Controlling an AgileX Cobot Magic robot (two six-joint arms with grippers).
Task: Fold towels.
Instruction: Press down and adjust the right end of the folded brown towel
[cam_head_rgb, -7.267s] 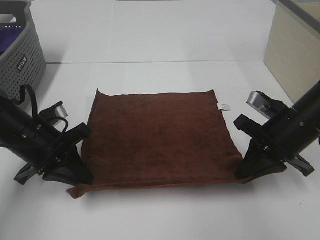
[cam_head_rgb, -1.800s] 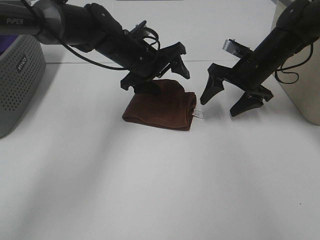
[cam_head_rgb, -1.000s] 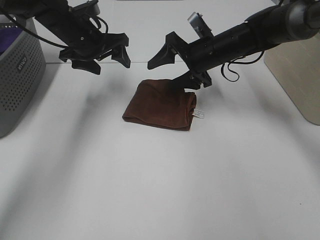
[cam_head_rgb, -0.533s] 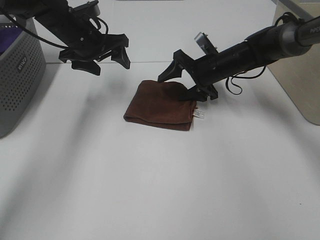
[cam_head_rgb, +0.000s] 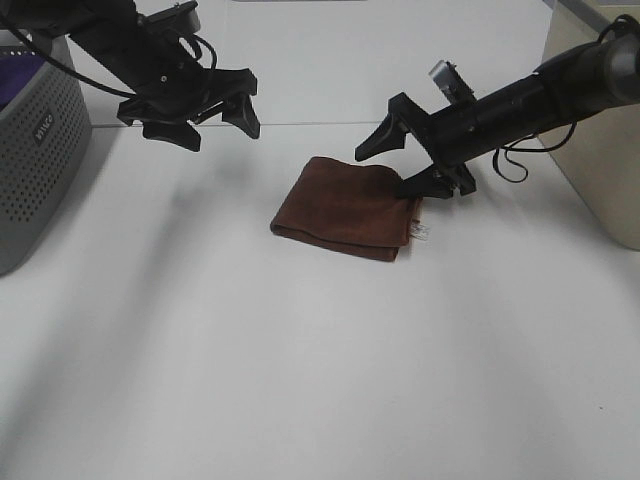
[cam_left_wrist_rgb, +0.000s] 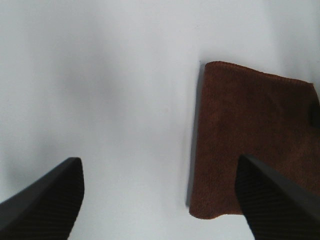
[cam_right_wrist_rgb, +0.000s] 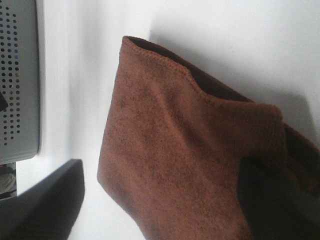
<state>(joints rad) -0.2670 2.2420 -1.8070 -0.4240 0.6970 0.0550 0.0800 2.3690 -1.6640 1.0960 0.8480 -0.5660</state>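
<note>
Ext high: folded dark reddish-brown microfibre towel (cam_head_rgb: 345, 210) mid white counter (cam_head_rgb: 300, 380), shifted right vs before; right hand (cam_head_rgb: 382, 172) wide, finger at its edge; left hand (cam_head_rgb: 222, 135) wide, well apart. L wrist: straight fold. R wrist only: layered open corner.
</note>
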